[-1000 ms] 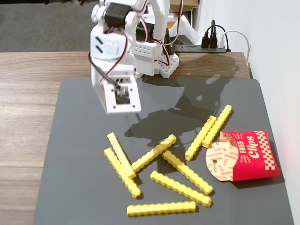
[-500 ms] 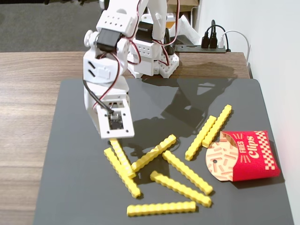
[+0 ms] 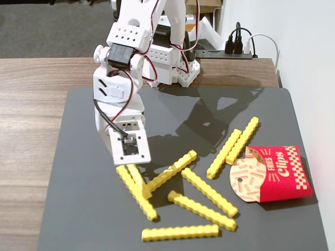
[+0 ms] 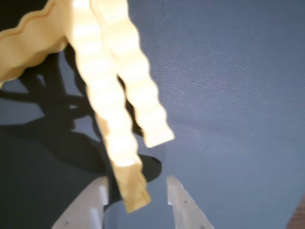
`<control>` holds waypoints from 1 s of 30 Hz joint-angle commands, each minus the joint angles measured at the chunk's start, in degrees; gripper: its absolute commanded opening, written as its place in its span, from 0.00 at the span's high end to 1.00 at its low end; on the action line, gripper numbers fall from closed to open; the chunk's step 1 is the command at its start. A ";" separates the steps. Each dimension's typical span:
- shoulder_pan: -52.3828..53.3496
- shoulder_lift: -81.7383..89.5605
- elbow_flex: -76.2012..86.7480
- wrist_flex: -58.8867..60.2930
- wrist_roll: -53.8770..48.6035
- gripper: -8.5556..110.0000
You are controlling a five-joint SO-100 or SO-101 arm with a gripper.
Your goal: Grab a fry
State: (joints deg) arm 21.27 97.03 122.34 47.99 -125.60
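- Progress: fry (image 4: pixel 116 143) not yet grasped; it lies on the dark mat (image 3: pixel 78 209) at the left of the pile, its near end between the jaws in the wrist view.
- Jaws released, straddling that end; closing and lifting remain.
- Neighbouring fry (image 4: pixel 138 86) lies just beside; carton (image 3: pixel 277 175) well apart.
- Mat left of the gripper (image 4: pixel 136 191) on the tabletop (image 3: pixel 31 104) is open.

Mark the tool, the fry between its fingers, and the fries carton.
tool (image 4: pixel 136 191), wrist view, gap between the two white fingertips.
fry (image 4: pixel 126 167), wrist view, lower stretch of the stick, near its end.
fries carton (image 3: pixel 282 172), fixed view, red printed face.
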 commanded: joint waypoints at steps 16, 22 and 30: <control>-1.58 0.09 -2.55 -0.79 2.90 0.92; -2.02 4.57 -3.43 5.36 3.34 0.92; -2.29 18.46 -2.81 19.07 4.31 0.92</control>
State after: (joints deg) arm 19.60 108.81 120.94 63.81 -121.55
